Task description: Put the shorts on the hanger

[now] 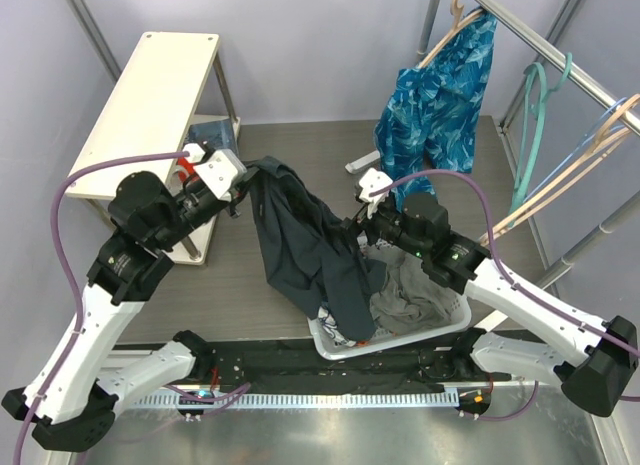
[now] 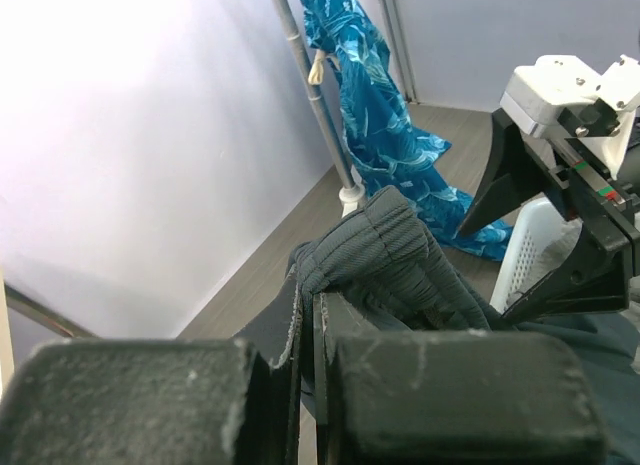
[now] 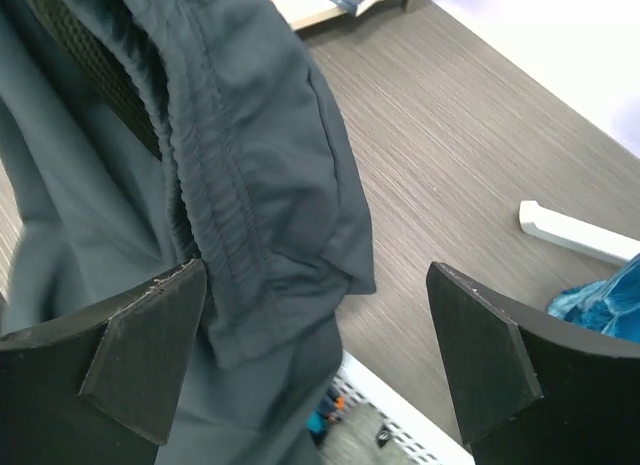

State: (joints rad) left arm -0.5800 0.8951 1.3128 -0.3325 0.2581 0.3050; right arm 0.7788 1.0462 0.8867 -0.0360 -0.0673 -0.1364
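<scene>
Bright, even light, faint shadows. In the left wrist view the wall [image 2: 120, 155] glares white; the near fingers [image 2: 130, 405] look soft, perhaps out of focus.

The shorts [image 1: 300, 235] are dark navy-charcoal; garment [image 1: 440, 95] blue, leaf-patterned; cloth [image 1: 410, 300] grey; basket [image 1: 335, 347] white; hanger [image 1: 527, 105] teal; tabletop [image 1: 235, 285] dark grey wood-grain.

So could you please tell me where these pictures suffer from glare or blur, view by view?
Left wrist view: the wall washes out to near white, and the left end effector is soft up close, though the waistband of the shorts is sharp. Right wrist view: evenly lit, stitching and floor grain crisp. Top view: soft light, dull sheen on the metal surface.
</scene>
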